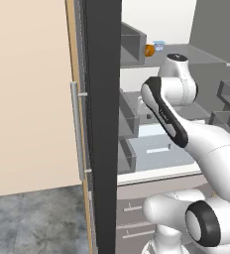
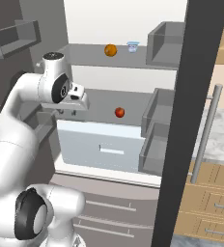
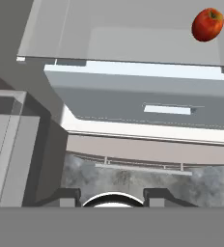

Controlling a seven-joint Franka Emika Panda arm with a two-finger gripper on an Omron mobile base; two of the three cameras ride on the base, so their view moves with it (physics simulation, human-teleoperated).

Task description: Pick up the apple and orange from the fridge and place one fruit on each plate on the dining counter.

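Note:
The fridge (image 2: 191,120) stands open, its black door edge (image 1: 102,124) beside my arm. The orange (image 2: 110,50) (image 1: 149,50) rests on the upper shelf. The red apple (image 2: 119,112) (image 3: 207,24) lies on the middle shelf, above the white drawer (image 3: 147,103). My gripper (image 2: 68,112) (image 3: 111,195) hangs at the left end of that middle shelf, pointing down, well left of the apple. Its fingers stand apart with nothing between them. The plates and the dining counter are out of view.
A small pale-blue cup (image 2: 133,46) stands right of the orange. Grey door bins (image 2: 157,140) line the right door, and more bins (image 1: 129,119) sit on the left. The silver bar handle (image 1: 76,129) runs down the door. Tan drawers (image 2: 215,202) stand at the right.

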